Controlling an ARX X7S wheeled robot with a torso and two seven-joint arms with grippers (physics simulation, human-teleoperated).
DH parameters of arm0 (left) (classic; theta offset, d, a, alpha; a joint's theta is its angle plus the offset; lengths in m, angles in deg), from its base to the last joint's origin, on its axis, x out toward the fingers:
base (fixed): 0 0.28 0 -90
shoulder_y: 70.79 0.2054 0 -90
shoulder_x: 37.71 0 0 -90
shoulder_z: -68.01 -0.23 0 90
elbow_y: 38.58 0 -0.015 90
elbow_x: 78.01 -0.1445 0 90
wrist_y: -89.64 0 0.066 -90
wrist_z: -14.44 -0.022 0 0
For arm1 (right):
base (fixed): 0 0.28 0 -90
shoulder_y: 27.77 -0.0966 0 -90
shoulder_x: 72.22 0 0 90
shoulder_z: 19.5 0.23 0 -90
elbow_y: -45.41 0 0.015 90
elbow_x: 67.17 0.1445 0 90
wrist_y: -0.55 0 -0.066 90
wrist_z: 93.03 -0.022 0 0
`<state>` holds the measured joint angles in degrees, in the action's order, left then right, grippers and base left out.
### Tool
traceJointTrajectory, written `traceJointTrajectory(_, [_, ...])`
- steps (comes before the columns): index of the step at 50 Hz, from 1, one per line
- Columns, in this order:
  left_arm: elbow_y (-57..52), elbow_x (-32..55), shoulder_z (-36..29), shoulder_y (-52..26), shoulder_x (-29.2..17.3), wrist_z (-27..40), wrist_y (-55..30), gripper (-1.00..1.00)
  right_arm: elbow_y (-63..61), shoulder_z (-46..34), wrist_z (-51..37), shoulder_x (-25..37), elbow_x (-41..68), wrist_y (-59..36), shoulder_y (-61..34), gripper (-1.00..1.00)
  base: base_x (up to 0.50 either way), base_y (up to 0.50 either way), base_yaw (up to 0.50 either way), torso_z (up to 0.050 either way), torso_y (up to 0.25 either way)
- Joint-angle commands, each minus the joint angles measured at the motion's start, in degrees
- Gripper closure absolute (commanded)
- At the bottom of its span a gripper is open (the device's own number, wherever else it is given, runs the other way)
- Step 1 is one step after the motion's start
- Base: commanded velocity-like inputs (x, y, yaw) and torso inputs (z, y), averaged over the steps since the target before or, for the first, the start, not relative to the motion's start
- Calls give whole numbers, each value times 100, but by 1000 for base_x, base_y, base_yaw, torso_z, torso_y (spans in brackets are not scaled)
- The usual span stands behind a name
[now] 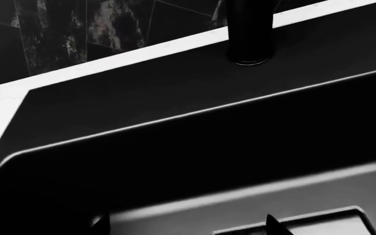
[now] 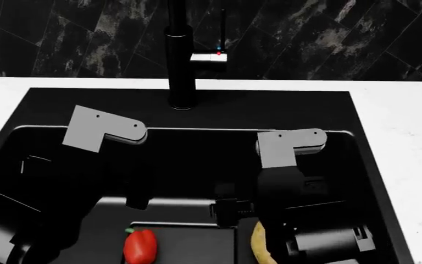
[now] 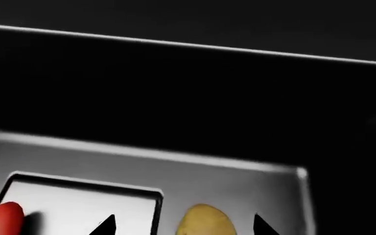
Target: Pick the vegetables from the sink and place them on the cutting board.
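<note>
My head camera looks forward and down into the sink. My left wrist camera sits above the sink, facing the faucet. My right wrist camera hangs close over the potato and pepper (the head view shares both).

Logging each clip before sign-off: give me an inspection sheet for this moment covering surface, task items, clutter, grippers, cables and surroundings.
Surface: white countertop around a deep black sink; black faucet at the back rim.
Task items: red bell pepper and potato both lie low in the sink, apart from each other. Cutting board: in the sink bottom.
Clutter: nothing seen.
Grippers: right gripper open, fingertips either side of the potato, not closed on it. Left gripper plainly in view over the sink, holding nothing visible; opening cannot be judged.
Cables: nothing seen.
Surroundings: dark marbled tile wall behind the counter.
</note>
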<state>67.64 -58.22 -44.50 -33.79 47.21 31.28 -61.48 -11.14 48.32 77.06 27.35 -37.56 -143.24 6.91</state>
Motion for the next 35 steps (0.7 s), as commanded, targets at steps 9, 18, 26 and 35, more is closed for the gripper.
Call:
traceJointTrajectory(9, [-82,160,6,163,-30,-31,86,-100,2187,-290,459,-348,-433,1019,-375,-100,0,0,0,0,0])
traceJointTrajectory(18, [71,161,-48,196,-82,-58,231,-100,4147,-332,1003,-827,-924,2037,-921,-100,0,0,0,0,0])
traceJointTrajectory(26, [272,178,-79,204,-64,-90,387,-100,4150,216,962,-755,-1486,1959,-774,-100,0,0,0,0,0])
traceJointTrajectory(35, [347,187,-143,204,-61,-81,462,-100,4151,773,1082,-755,-2065,1867,-606,-100,0,0,0,0,0])
